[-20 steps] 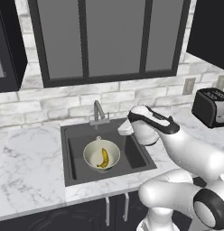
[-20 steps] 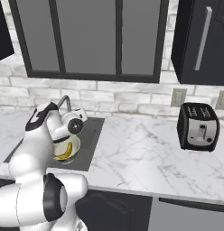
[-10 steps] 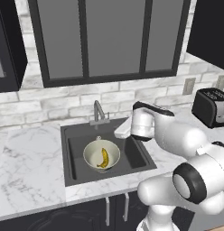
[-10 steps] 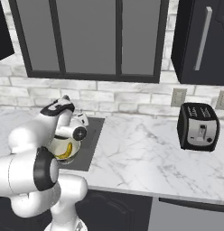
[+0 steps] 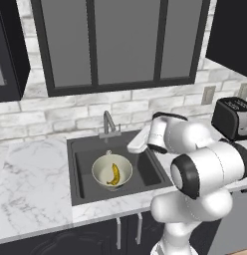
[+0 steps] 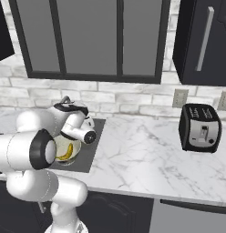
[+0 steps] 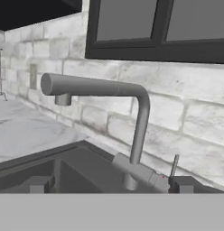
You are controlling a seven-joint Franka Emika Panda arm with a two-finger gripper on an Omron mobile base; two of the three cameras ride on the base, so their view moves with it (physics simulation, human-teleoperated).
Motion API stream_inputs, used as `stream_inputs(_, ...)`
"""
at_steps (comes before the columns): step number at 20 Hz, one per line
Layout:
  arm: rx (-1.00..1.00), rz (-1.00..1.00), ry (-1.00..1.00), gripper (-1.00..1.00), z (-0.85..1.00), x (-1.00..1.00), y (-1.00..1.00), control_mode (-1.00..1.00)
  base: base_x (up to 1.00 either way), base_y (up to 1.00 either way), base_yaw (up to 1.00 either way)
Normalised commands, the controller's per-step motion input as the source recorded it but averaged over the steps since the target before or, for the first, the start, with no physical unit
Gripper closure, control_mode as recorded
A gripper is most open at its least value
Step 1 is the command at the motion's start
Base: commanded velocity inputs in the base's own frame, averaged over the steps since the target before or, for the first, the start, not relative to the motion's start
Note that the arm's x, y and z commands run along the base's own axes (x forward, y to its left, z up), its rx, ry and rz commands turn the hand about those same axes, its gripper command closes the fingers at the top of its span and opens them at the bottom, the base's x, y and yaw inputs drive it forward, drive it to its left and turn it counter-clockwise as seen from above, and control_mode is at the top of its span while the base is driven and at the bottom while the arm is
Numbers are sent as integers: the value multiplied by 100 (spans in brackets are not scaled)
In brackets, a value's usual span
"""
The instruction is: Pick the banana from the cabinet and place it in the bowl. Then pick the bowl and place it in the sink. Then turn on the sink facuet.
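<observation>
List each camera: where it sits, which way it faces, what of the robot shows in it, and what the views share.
Left base view: behind the arm to its left, looking forward and down at the sink with the bowl and banana in it; the white arm rises at lower right.
Right base view: behind to the right, facing the counter and toaster; the arm rises at lower left.
Hand view: on the hand, looking along the gripper at the sink facuet; its open dark fingertips show.
Shared: both base views show sink, bowl and toaster; the tap shows in the left base and hand views.
</observation>
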Motion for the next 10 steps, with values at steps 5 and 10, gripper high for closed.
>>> stream_inputs(5,3,0,0,-100,3,37,-1,-100,0,0,0)
stream_inputs(10,0,0,0,-100,1,48,0,-100,0,0,0)
